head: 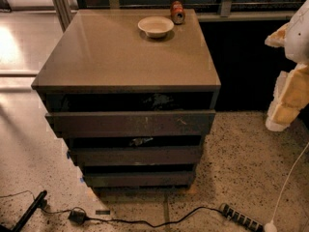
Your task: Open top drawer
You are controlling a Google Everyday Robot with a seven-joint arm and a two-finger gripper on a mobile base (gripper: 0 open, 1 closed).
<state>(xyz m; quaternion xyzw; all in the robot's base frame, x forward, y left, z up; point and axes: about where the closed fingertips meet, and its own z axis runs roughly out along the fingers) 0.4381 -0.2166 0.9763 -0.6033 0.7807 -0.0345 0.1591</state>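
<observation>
The top drawer [130, 123] is the widest of three dark grey-brown handleless fronts of a cabinet [125, 57] in the middle of the view. Its long flat panel has small pale scuffs, and a dark gap shows above it under the cabinet top. It juts out a little further than the two narrower fronts below it [135, 156] [137, 179]. My gripper [291, 76] is a pale padded shape at the right edge of the view, well to the right of the cabinet and apart from the drawer, well above its height.
A white bowl [155, 26] and a red can [177, 12] stand at the back of the cabinet top. On the speckled floor in front lie a black cable, a power strip [240, 218] and a dark bar [30, 210]. A white cable [289, 178] hangs at the right.
</observation>
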